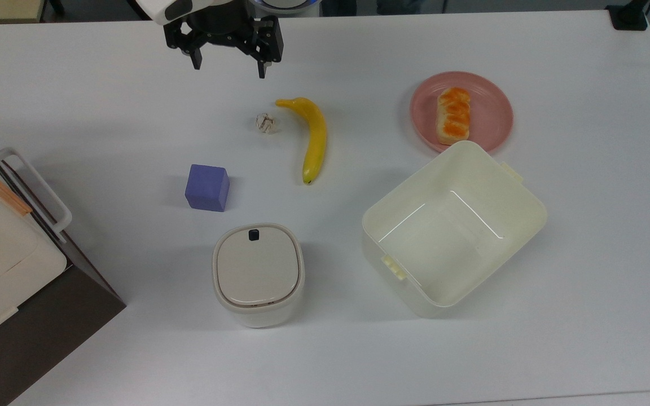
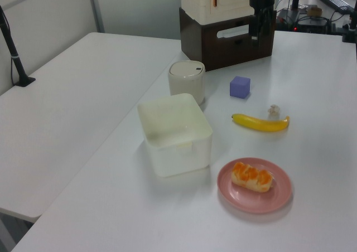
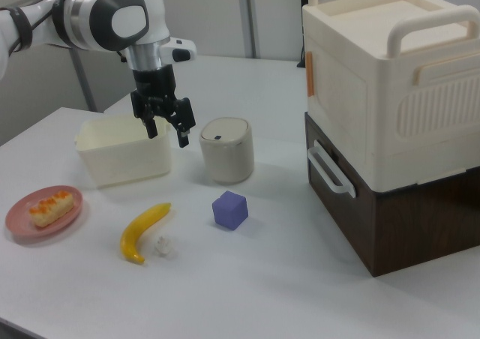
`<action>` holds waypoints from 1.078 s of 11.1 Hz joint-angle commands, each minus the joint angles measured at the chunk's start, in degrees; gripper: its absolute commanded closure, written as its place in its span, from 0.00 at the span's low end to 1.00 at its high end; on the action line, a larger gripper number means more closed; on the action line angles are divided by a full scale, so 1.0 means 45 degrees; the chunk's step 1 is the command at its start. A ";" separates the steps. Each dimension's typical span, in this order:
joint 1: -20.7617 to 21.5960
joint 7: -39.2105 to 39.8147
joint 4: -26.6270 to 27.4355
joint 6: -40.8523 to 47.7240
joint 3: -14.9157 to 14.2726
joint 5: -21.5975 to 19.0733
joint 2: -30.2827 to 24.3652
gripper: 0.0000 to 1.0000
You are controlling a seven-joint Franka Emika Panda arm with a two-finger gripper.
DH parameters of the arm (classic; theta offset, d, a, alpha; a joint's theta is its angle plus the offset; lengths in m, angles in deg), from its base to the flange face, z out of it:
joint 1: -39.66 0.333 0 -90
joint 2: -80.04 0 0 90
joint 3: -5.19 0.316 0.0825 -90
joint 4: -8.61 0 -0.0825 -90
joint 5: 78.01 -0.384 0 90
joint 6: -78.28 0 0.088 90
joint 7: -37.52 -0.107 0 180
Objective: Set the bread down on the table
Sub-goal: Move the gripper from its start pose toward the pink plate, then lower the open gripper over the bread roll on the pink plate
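One small oblong bread [image 1: 453,115], orange-glazed on top, lies on the round pink plate [image 1: 494,110] near the white table's [image 1: 584,254] far edge. Your gripper [image 1: 228,65] hangs empty, fingers apart. The loaf looks soft; pinch its long sides gently.

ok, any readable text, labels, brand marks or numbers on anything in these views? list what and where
None readable.
The bread, pink plate, banana, purple cube, cream bin and lidded canister carry no print.
The cream and brown appliance shows an orange strip on its side, but no lettering can be made out.
The arm and its pincer show no legible marking.
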 commanded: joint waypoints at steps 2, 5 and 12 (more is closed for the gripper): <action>0.0068 0.0313 0.0194 0.0142 -0.0001 -0.0489 0.0076 0.00; 0.0575 0.0196 0.0778 -0.0366 0.0057 -0.0841 0.0252 0.00; 0.4338 -0.3333 0.1815 -0.2766 0.1014 -0.0860 0.0876 0.00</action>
